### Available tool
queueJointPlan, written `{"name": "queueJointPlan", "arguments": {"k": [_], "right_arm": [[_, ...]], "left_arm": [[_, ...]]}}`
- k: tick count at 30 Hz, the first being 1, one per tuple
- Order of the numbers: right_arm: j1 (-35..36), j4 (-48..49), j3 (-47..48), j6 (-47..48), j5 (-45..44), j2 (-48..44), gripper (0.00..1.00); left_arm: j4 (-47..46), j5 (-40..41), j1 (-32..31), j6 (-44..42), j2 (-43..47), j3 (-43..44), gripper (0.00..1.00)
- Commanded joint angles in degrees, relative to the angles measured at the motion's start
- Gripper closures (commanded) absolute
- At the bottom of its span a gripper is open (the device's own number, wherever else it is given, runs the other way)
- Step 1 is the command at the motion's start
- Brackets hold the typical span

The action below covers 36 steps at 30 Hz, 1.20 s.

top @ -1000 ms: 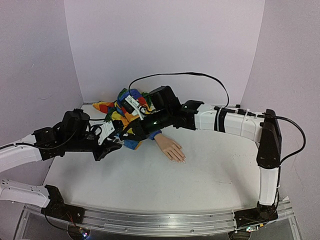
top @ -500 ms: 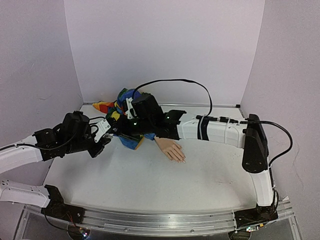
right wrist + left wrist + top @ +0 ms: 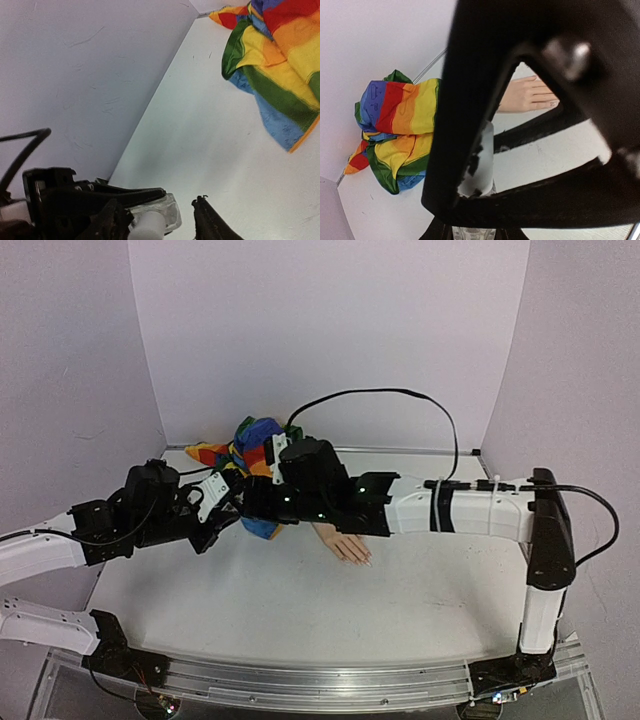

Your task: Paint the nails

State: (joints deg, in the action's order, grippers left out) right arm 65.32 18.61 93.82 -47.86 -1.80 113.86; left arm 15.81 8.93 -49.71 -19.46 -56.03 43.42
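Both arms are meeting over the left side of the tabletop [image 3: 300,610], and here's the picture: the left gripper [image 3: 218,515] is clamped tight on a small clear bottle [image 3: 479,165], tipped so its white cap [image 3: 147,227] points at the other arm. The right gripper [image 3: 157,220] has come in over that cap with its jaws part-way open. One finger is close on each side and there's a visible gap on the right, so nothing is gripped there yet. The nails [image 3: 552,103] wait on the peach mannequin hand [image 3: 345,543], which lies flat near the middle of the tabletop, fingers pointing toward the near-right. Its rainbow sleeve [image 3: 250,440] is bunched up toward the far-left corner. This looks like the uncapping step, with no painting under way yet. To do it well, the right jaws should centre on the cap before they close, and bite on the cap alone, clear of the glass and the left fingers. The left arm needs to keep the bottle rock steady, ideally more upright so nothing spills. Then it's a twist along the cap's own axis and a straight lift, with no sideways yank
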Motion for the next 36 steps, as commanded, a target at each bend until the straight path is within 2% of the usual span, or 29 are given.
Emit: {"name": "queueJointPlan", "arguments": {"k": [1, 5, 8, 11, 16, 19, 21, 27, 33, 36], "right_arm": [[-0.70, 1.61, -7.39, 6.35, -5.30, -10.25, 0.39], [-2.51, 3.20, -13.49, 10.47, -2.19, -16.09, 0.17], [-3.15, 4.20, -15.63, 16.88, 3.07, -18.46, 0.04], [-4.09, 4.97, -16.73, 23.59, 11.79, -19.79, 0.02], [-7.51, 10.58, -20.19, 28.54, 27.51, -22.53, 0.07], [-8.12, 12.35, -20.92, 31.39, 32.16, -24.15, 0.10], [-8.53, 12.45, -20.30, 32.14, 34.37, -24.11, 0.19], [-8.90, 13.08, -18.40, 32.78, 41.53, -23.49, 0.29], [-8.83, 13.51, -16.61, 32.01, 48.25, -21.32, 0.44], [-8.89, 14.04, -16.30, 31.56, 49.05, -20.81, 0.54]], "left_arm": [[-10.65, -1.64, -0.58, 0.66, 0.30, 3.84, 1.00], [-10.44, -3.76, 0.12, 3.06, 0.30, 4.19, 1.00], [-10.14, -9.60, 1.88, 5.67, 0.09, 4.75, 1.00], [-10.01, -19.94, 4.34, 8.50, -0.37, 5.49, 1.00], [-10.01, -44.40, 5.90, 11.23, -2.54, 7.51, 1.00], [-10.01, -52.97, 5.94, 12.43, -4.66, 8.44, 1.00], [-9.99, -57.08, 5.94, 12.98, -5.68, 8.96, 1.00], [-10.01, -61.38, 5.93, 13.36, -6.61, 9.29, 1.00], [-9.99, -62.40, 5.90, 13.52, -6.82, 9.47, 1.00], [-10.10, -62.45, 5.86, 13.52, -6.84, 9.53, 1.00]]}}
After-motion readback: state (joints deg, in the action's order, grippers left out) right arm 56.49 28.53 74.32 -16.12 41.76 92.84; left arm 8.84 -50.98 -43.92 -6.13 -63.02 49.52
